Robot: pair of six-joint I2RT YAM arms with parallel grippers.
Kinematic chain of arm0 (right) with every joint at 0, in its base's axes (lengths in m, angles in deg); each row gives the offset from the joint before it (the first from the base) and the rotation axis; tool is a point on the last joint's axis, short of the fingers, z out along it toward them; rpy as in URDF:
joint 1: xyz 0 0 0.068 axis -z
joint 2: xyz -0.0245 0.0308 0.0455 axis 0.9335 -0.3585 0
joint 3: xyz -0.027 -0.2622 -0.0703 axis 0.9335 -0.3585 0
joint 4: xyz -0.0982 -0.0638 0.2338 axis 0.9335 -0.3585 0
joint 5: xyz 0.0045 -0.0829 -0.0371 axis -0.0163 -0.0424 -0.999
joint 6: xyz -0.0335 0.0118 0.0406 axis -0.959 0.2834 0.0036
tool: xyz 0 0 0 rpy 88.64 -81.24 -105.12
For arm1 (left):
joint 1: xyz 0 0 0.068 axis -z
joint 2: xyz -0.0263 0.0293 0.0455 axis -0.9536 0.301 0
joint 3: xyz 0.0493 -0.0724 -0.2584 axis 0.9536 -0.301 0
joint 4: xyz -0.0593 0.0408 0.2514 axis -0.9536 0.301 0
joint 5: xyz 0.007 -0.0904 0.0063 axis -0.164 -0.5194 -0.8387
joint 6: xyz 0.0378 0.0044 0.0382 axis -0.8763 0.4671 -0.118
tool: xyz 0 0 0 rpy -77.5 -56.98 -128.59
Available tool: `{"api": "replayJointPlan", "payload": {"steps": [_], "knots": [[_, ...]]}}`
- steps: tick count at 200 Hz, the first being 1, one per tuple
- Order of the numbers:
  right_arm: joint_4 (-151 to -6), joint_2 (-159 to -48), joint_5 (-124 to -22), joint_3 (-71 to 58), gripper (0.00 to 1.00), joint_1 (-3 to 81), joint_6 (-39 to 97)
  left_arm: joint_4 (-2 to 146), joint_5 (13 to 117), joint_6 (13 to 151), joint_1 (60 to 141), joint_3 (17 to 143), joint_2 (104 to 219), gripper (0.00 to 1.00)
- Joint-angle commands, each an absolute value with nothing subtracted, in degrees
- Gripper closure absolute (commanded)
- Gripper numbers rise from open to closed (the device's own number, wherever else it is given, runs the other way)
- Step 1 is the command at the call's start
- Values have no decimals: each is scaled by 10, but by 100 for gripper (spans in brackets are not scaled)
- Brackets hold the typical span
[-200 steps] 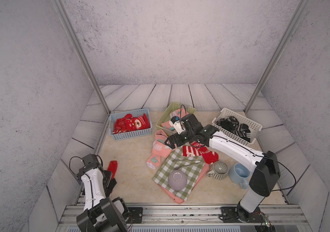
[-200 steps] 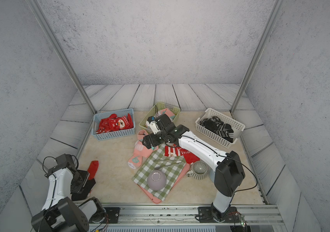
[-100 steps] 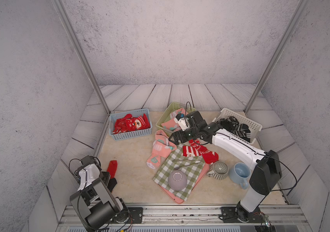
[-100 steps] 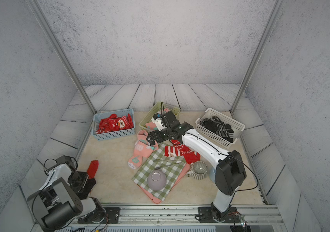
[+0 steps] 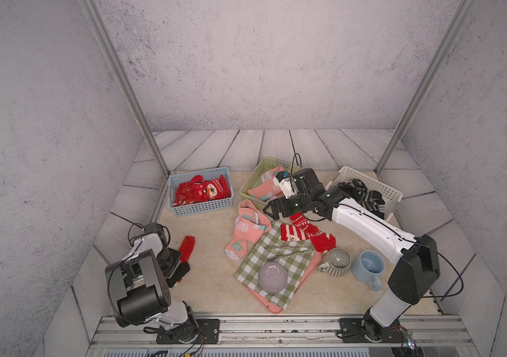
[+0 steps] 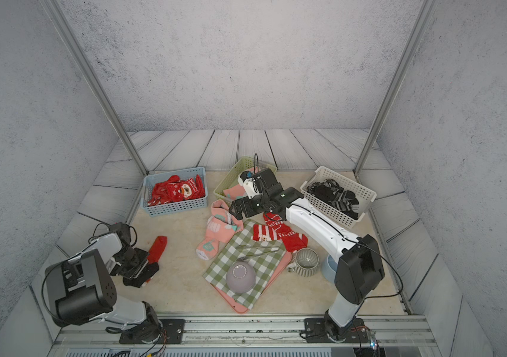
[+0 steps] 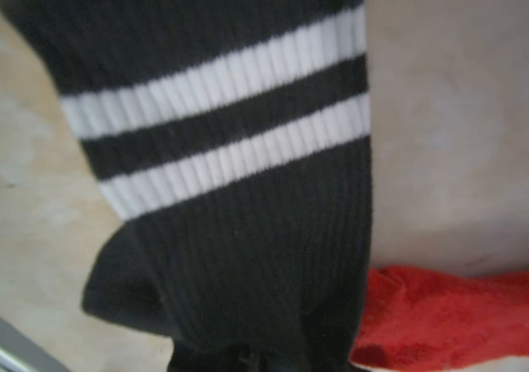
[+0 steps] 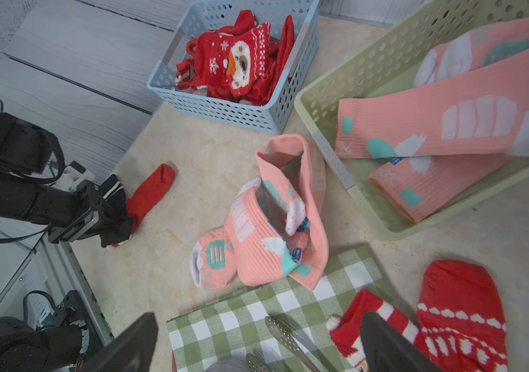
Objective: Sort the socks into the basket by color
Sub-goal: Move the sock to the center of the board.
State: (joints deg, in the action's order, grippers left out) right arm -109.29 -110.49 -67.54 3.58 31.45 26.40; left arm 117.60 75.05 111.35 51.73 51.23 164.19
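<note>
3 baskets at the far side: blue (image 5: pixel 202 208), green (image 5: pixel 258 168), white (image 5: pixel 388 191). Loose socks: 2 striped red (image 5: pixel 304 231), 2 pink (image 5: pixel 247 227), 1 plain red (image 5: pixel 188 247) lying near-to-far, and 1 black sock (image 7: pixel 240 225) near left. The left gripper (image 8: pixel 111 209) grasps the black sock, whose length runs straight out from the fingers. The right gripper (image 5: pixel 267 210) gapes wide, holding nothing.

The left arm (image 5: pixel 141 256) folds low, well left of the checked cloth (image 5: pixel 287 262), its left gripper (image 8: pixel 113 219) pinched on a black sock (image 7: pixel 224 241). The right arm (image 5: pixel 366 225) stretches forward, its right gripper (image 5: pixel 269 210) hovering just past the cloth's far edge, jaws spread wide, empty.
</note>
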Motion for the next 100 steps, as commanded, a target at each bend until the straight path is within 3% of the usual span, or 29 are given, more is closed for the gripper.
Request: {"api": "replayJointPlan", "payload": {"steps": [1,20,49,80,100], "knots": [[-1095,-1082,-674,23,1,316,272,1160,735,1113,558,525,1662,86],[-1096,-1076,-678,16,1,317,272,1165,744,1099,603,549,1664,95],[-1099,-1065,-679,5,1,316,273,1171,757,1084,680,581,1664,99],[-1100,-1054,-675,-7,1,316,274,1174,776,1063,744,612,1659,99],[-1102,-1050,-672,-12,1,316,275,1176,782,1060,765,616,1648,94]]}}
